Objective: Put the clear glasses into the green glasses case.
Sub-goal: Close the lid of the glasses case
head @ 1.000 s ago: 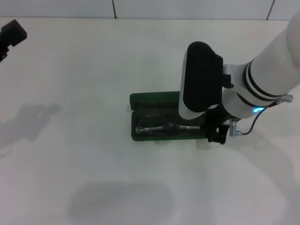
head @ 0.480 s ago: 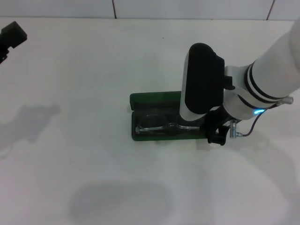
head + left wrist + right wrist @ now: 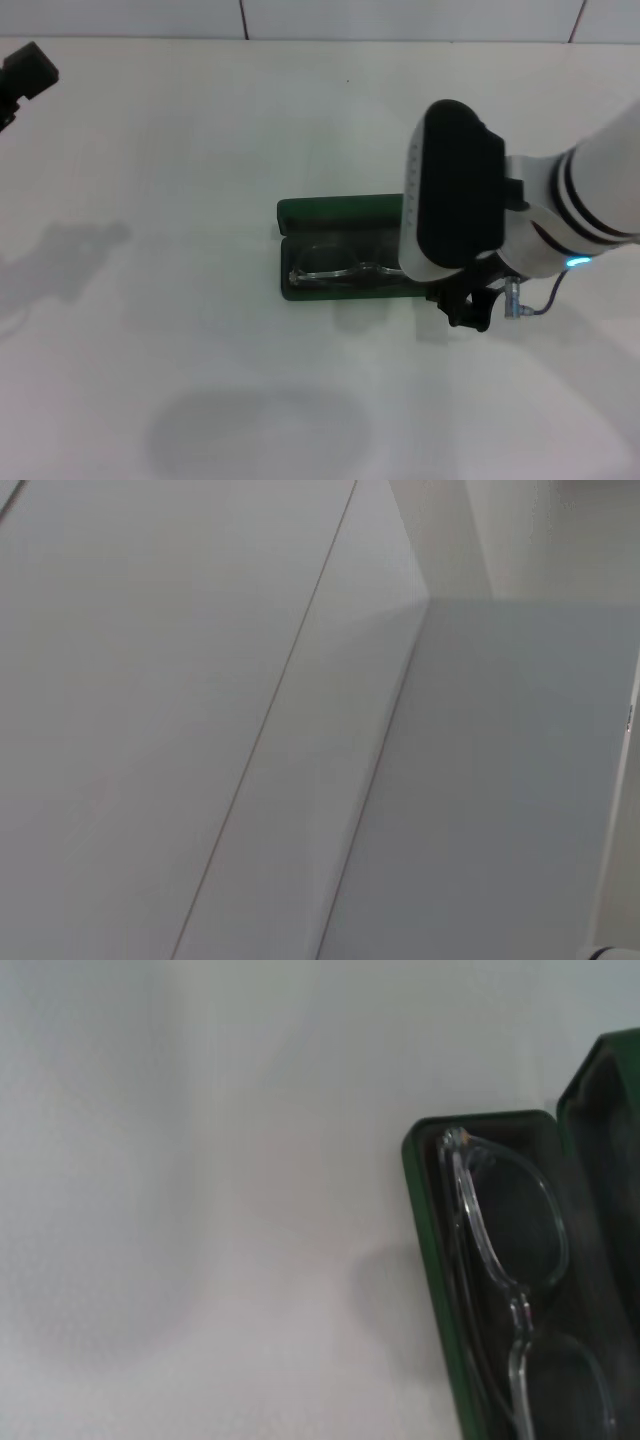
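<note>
The tabletop is a broad, matte white surface. The right hand hangs just beside the case's right end, its fingers closed, gripping nothing. The left hand sits parked over the far left corner. The green glasses case, a rounded hard shell with dark lining, lies open mid-tabletop. The clear glasses, glossy transparent plastic, lie inside it. Placement looks finished; clearing the arm seems next.
</note>
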### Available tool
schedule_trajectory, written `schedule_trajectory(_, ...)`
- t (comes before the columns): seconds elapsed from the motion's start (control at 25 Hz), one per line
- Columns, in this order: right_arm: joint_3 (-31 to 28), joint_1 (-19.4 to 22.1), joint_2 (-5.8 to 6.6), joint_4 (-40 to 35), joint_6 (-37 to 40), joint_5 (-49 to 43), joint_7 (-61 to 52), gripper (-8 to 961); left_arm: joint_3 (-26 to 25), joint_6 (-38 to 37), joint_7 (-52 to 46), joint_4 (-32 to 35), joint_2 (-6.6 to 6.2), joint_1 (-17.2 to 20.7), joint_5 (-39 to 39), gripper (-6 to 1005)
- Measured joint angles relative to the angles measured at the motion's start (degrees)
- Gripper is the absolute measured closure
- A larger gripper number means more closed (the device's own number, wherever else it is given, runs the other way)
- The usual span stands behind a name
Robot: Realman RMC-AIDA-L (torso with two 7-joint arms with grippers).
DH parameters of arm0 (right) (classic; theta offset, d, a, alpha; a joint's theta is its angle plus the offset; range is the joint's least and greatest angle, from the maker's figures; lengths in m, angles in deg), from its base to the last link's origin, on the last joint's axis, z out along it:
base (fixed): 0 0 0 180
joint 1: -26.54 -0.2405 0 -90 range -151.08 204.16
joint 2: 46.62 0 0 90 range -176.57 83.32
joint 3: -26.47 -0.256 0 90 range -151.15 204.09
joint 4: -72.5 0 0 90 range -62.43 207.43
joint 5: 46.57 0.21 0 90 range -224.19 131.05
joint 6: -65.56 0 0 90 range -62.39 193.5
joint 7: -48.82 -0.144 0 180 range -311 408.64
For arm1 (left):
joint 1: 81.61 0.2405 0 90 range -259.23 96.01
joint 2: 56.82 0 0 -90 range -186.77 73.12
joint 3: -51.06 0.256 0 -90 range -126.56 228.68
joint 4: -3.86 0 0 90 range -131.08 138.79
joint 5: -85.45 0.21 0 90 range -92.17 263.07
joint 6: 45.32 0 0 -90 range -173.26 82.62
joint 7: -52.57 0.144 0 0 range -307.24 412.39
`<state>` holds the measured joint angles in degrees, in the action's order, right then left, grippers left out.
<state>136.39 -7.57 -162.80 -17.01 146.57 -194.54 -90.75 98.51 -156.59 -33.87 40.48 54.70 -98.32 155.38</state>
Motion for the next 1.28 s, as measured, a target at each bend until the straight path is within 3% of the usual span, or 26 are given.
schedule_trajectory(0.28, -5.73, 12.15, 0.42, -14.24, 0.83, 0.96, 3.21, 924, 0.34, 0.03, -0.74, 0.07, 0.15, -0.40, 0.24, 960)
schedule_trajectory(0.4, -12.24, 16.73, 0.43, -18.71, 1.20, 5.33, 6.34, 924, 0.36, 0.28, -0.74, -0.10, 0.39, -0.09, 0.64, 960)
schedule_trajectory(0.52, -23.23, 20.70, 0.57, -18.61, 2.55, 16.35, 11.30, 923, 0.13, 1.49, -0.76, -0.22, 0.87, -1.48, 3.41, 960)
schedule_trajectory(0.64, -38.52, 24.09, 0.61, -12.69, 8.23, 32.03, 21.38, 923, 0.10, 4.39, -0.88, 0.15, 1.83, -5.17, 8.66, 960)
schedule_trajectory(0.76, -54.24, 24.63, 0.67, -2.73, 16.28, 44.02, 31.58, 923, 0.14, 7.44, -2.06, 0.25, 2.17, -9.02, 13.95, 959)
schedule_trajectory(0.92, -75.26, 22.99, 1.03, 8.52, 28.21, 48.83, 37.61, 922, 0.39, 10.08, -4.08, 0.99, 2.69, -15.11, 21.45, 959)
schedule_trajectory(1.0, -82.97, 22.42, 1.31, 11.48, 33.87, 48.86, 39.55, 922, 0.48, 11.74, -5.52, 2.39, 3.66, -18.29, 25.48, 957)
schedule_trajectory(1.08, -87.80, 21.86, 1.44, 14.09, 38.78, 49.09, 42.39, 921, 0.62, 13.36, -7.01, 5.13, 5.10, -20.25, 29.28, 952)
schedule_trajectory(1.16, -88.51, 21.33, 1.47, 17.16, 41.29, 49.20, 44.85, 921, 0.67, 14.18, -7.83, 8.31, 6.50, -21.18, 32.88, 889)
schedule_trajectory(1.28, -83.41, 20.56, 1.75, 23.61, 41.77, 49.16, 50.13, 841, 0.90, 15.48, -7.93, 10.70, 7.71, -22.20, 37.24, 794)
